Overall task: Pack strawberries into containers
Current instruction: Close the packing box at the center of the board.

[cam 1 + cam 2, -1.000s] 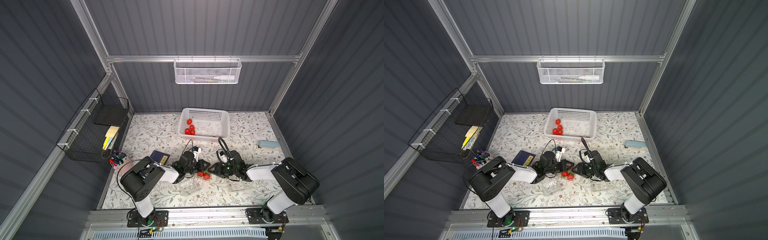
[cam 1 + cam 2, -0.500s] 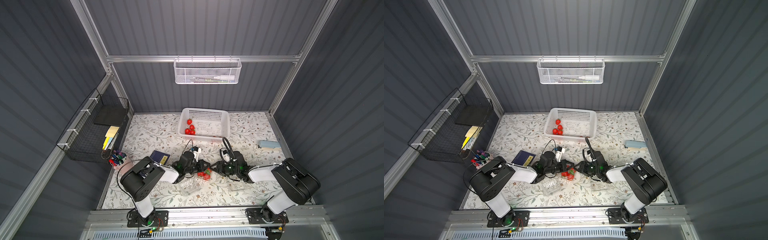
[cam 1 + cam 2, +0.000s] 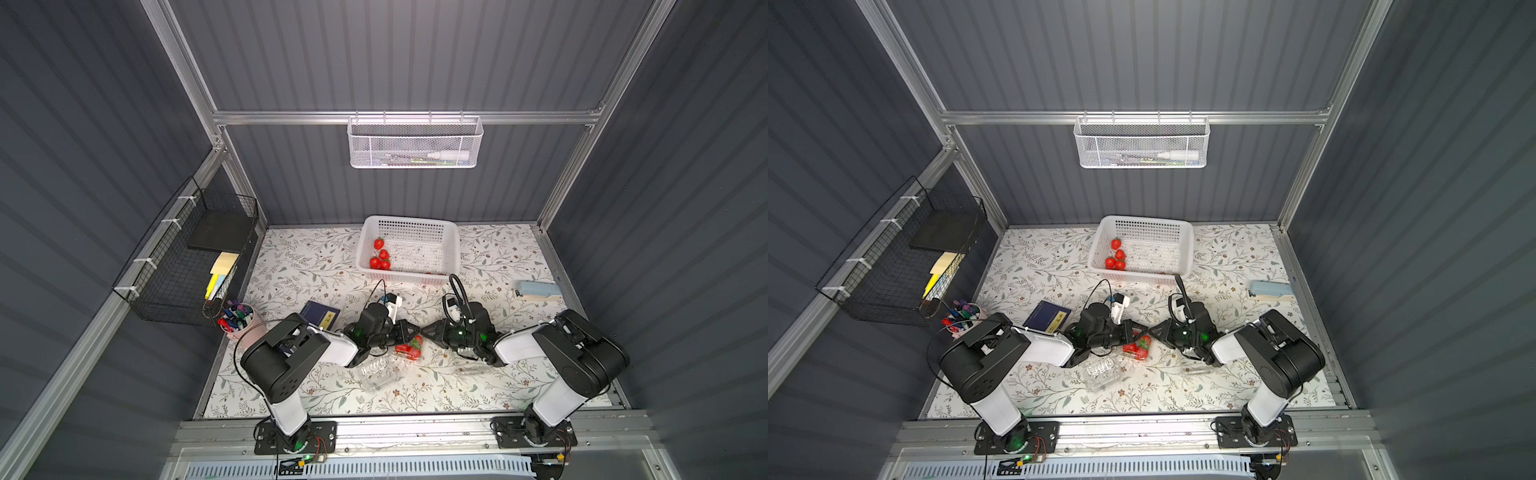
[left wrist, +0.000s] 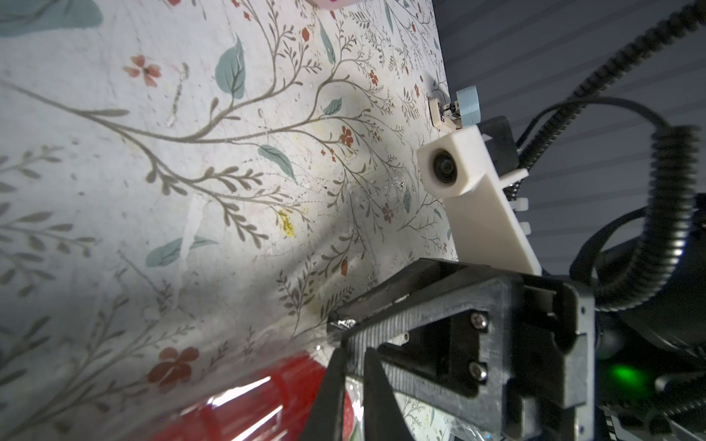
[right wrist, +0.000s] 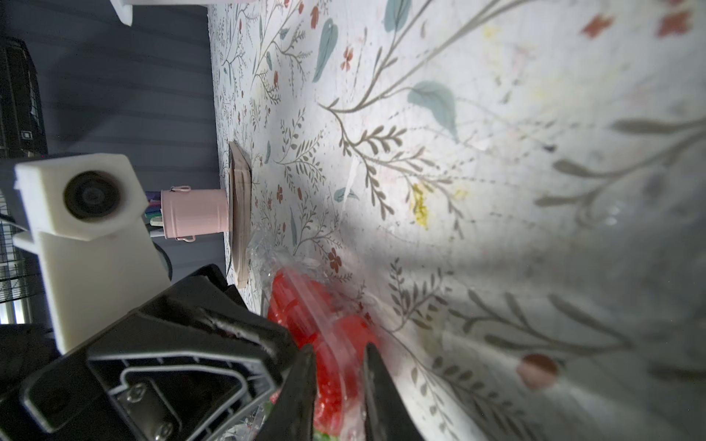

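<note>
A clear container (image 3: 409,350) packed with red strawberries (image 5: 301,313) sits between my two arms in both top views. My left gripper (image 3: 409,332) is shut on the thin clear rim of this container (image 4: 267,401), fingers nearly touching in the left wrist view (image 4: 352,359). From the opposite side my right gripper (image 3: 428,332) straddles the container's clear wall with a narrow gap (image 5: 338,355); I cannot tell whether its pads touch the plastic. An empty clear container (image 3: 380,372) lies just in front. A third clear one (image 3: 469,368) lies under the right arm. More strawberries (image 3: 380,254) lie in the white basket (image 3: 411,219).
A dark notebook (image 3: 320,316) and a pink pen cup (image 3: 239,322) stand left of the left arm. A pale blue stapler-like object (image 3: 538,289) lies at the right edge. The white basket stands at the back, a wire rack on the left wall.
My right gripper's jaws have narrowed around the filled container's wall and shifted slightly. The left gripper keeps its hold and has not moved.
</note>
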Controlling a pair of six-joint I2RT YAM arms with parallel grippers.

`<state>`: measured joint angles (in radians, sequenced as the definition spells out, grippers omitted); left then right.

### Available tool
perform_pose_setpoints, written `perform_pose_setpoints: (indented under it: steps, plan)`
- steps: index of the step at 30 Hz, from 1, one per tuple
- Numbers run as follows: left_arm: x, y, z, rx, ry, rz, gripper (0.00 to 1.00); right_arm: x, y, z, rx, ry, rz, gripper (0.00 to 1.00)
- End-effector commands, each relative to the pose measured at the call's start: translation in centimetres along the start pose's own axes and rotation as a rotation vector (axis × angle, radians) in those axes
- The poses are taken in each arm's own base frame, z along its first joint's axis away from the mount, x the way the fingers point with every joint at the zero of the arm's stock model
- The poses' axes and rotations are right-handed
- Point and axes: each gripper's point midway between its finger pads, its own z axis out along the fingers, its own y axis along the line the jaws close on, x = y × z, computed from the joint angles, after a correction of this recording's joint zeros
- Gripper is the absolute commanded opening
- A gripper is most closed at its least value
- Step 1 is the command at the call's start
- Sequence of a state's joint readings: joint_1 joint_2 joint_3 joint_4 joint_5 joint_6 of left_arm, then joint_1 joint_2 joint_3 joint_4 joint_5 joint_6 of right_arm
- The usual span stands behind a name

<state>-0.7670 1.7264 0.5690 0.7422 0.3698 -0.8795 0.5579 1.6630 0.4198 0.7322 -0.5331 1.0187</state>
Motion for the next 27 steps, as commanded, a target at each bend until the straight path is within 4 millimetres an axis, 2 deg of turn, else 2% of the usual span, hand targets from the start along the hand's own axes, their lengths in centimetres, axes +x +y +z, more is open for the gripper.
perform_pose_setpoints:
  steps: [1, 5, 8, 13, 21, 27]
  plan:
    - [1.8, 1.5, 0.1, -0.039, 0.054, -0.024, 0.14, 1.2, -1.6, -0.3, 0.056, 0.033, 0.033, 0.29]
    - [1.4, 0.9, 0.2, -0.027, 0.049, -0.014, 0.14, 0.9, -0.8, -0.8, 0.074, 0.038, -0.003, 0.43]
    - [0.6, 0.1, 0.1, -0.028, 0.042, 0.009, 0.14, 1.0, -0.4, -1.7, 0.113, 0.048, -0.031, 0.47]
    - [-0.9, -1.3, -0.6, -0.035, 0.004, 0.046, 0.14, 2.8, -0.2, -3.2, 0.177, 0.110, -0.067, 0.48]
    - [-0.9, -1.6, -1.9, -0.032, -0.027, 0.047, 0.15, 7.1, 0.1, -4.1, 0.248, 0.219, -0.110, 0.48]
    - [0.0, -0.6, -2.1, -0.027, -0.035, 0.026, 0.15, 7.7, 0.3, -3.5, 0.231, 0.208, -0.105, 0.50]
